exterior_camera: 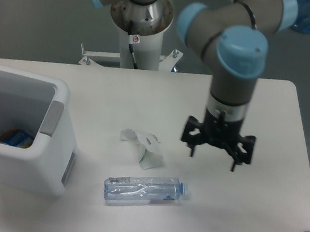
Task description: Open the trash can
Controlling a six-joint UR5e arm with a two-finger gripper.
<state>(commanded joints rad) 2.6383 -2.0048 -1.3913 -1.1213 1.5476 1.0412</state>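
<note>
The trash can is a large white boxy bin at the table's left edge. Its top stands open and I can see down inside, where a blue and orange item lies on the bottom. A grey push tab sits on its right rim. My gripper hangs open over the table's right half, far from the bin, with nothing between its fingers.
A clear plastic bottle lies on its side near the table's front. A crumpled white wrapper rests just behind it. The robot's white base stands behind the table's back edge.
</note>
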